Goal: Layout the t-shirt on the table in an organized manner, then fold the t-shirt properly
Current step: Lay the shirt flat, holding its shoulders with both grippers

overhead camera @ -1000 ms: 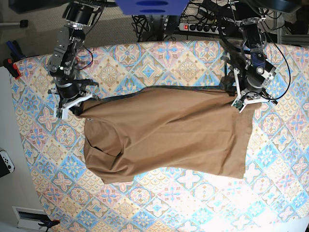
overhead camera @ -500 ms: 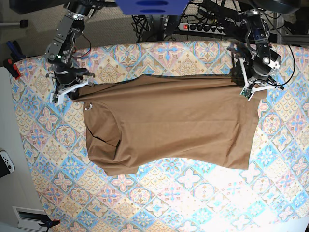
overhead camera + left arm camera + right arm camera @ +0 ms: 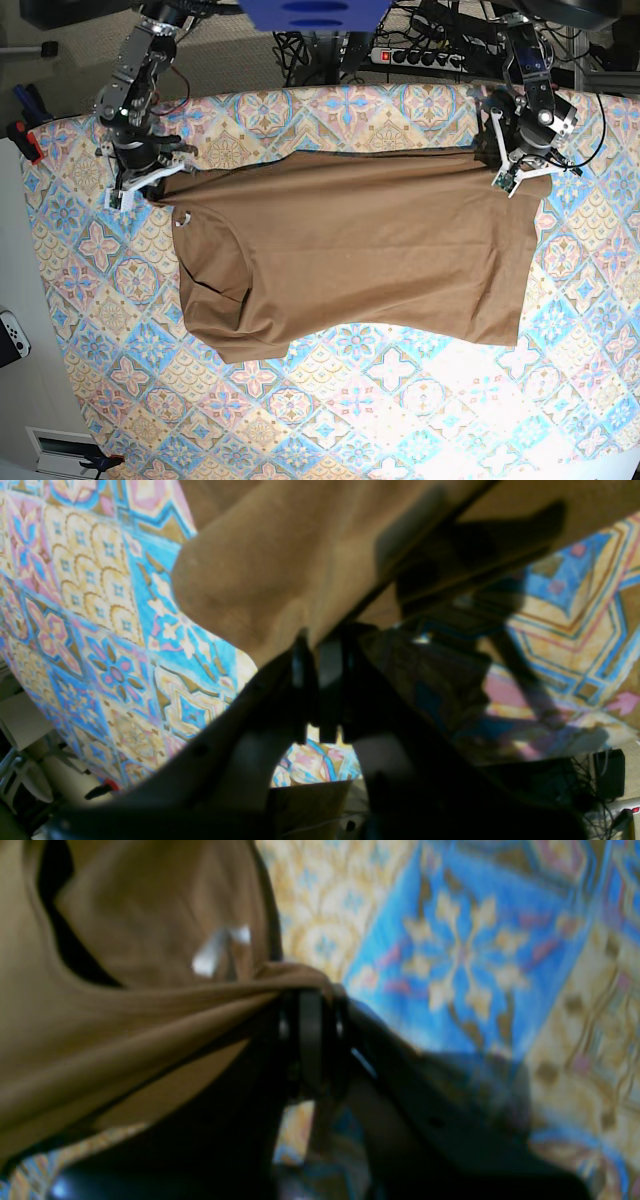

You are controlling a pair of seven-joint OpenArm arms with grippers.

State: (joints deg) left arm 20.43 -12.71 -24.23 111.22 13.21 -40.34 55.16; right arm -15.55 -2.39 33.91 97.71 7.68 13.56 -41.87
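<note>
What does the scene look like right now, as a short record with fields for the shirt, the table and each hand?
shirt: brown t-shirt, spread mostly flat, its far edge stretched between the two hands
table: patterned cloth in blue, pink and cream under the shirt
right hand: shut on a bunched shirt corner near the white tag
left hand: at the other far corner, cloth between its tips; grip unclear
fold: not yet started

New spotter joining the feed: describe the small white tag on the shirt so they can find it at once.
Start from the table with its blue, pink and cream tiled cloth and the tan t-shirt spread across it. Follow the shirt's far edge to the corner pinched by the right gripper. Just inside that corner sits the white tag, the only pale spot on the plain fabric.
</note>
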